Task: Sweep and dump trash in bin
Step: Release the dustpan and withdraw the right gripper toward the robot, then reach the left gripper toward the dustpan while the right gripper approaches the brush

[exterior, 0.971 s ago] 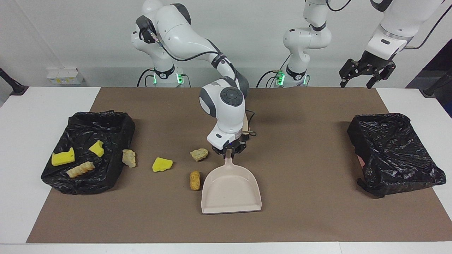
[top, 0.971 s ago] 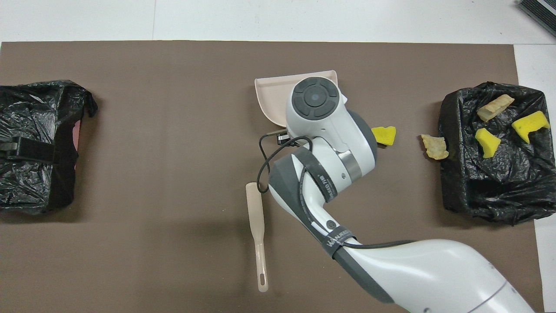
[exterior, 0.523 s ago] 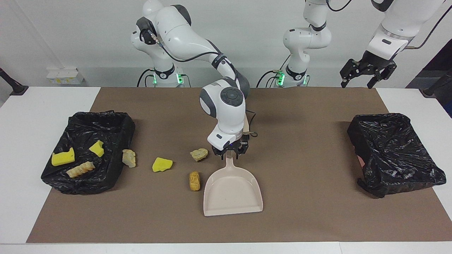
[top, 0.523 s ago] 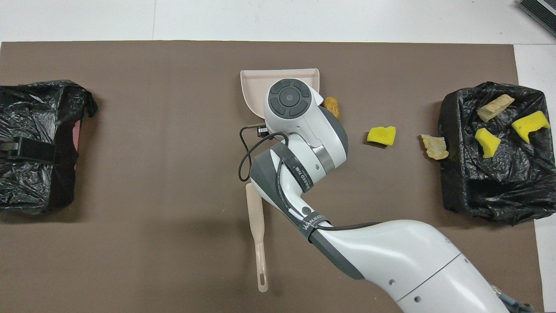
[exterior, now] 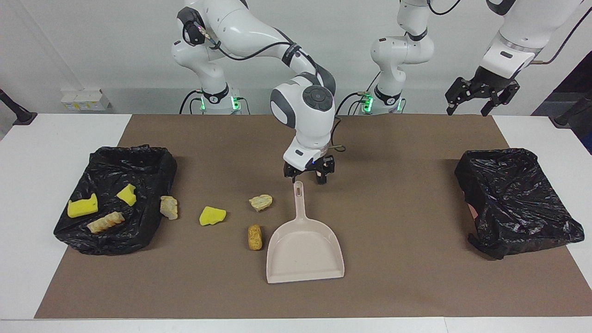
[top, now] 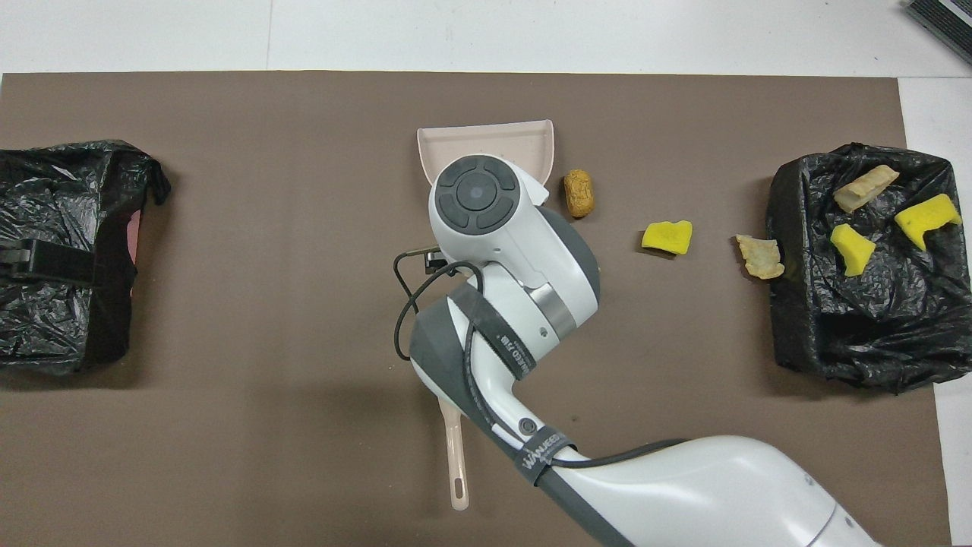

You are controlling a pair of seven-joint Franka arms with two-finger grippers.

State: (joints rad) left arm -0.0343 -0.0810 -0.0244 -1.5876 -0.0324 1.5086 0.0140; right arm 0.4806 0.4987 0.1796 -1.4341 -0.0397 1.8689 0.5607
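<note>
The beige dustpan (exterior: 303,247) lies flat mid-mat, handle toward the robots; its far rim shows in the overhead view (top: 486,140). My right gripper (exterior: 309,175) is open and empty, raised just over the handle's tip. Loose trash lies toward the right arm's end: an orange lump (exterior: 255,237) (top: 579,192) beside the pan, a tan lump (exterior: 261,202), a yellow sponge chunk (exterior: 212,215) (top: 667,236), and a tan lump (exterior: 169,207) (top: 759,256) against the black-lined bin (exterior: 152,162) (top: 858,342). My left gripper (exterior: 468,107) waits open, high over the left arm's end.
Inside that bin lie two yellow sponge chunks (exterior: 83,206) (exterior: 126,194) and a bread-like lump (exterior: 105,222). A second black-lined bin (exterior: 513,199) (top: 61,251) stands at the left arm's end. The beige brush (top: 456,463) lies near the robots, mostly hidden under the right arm.
My right gripper has let go of the dustpan handle, opened, and risen back toward the robots. The dustpan stays flat on the mat. The left arm has barely moved.
</note>
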